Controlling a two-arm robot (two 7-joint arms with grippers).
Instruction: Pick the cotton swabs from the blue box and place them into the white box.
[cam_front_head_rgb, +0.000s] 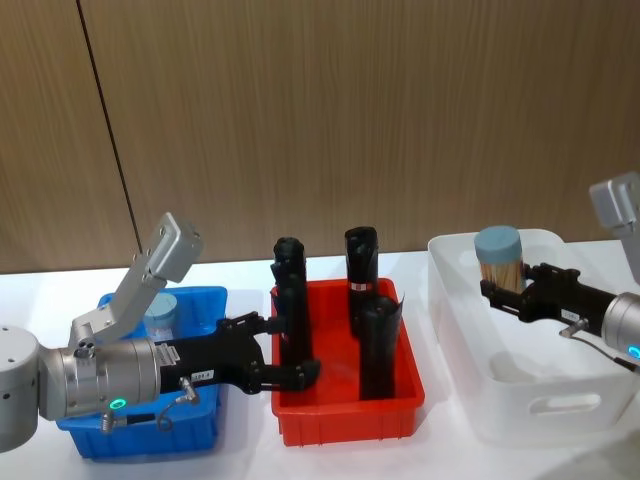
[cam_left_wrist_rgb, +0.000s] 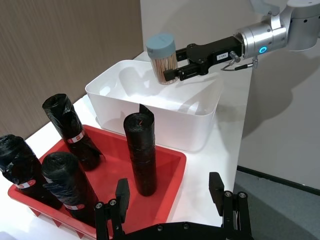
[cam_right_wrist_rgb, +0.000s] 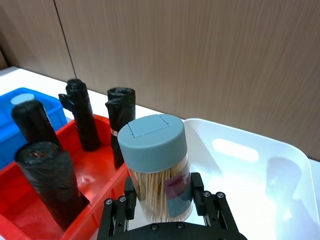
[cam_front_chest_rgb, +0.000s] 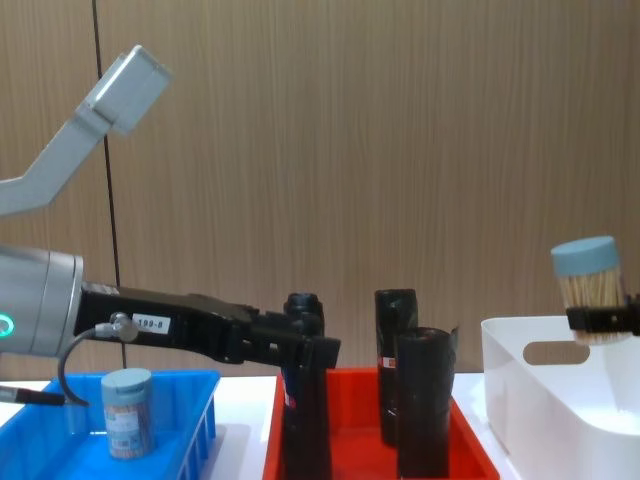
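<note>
Now the right gripper (cam_front_head_rgb: 503, 293) is opening around an upright tub of cotton swabs (cam_front_head_rgb: 498, 255), with the white box (cam_front_head_rgb: 560, 405) directly beneath it; the left gripper (cam_front_head_rgb: 292, 348) hangs empty, fingers spread wide, over the red bin (cam_front_head_rgb: 340, 420); beside its wrist, a second tub (cam_front_head_rgb: 160, 315) stands in the blue box (cam_front_head_rgb: 150, 440).

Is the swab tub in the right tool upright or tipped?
Upright: the tub stands lid-up in the right tool, above the white box.
</note>
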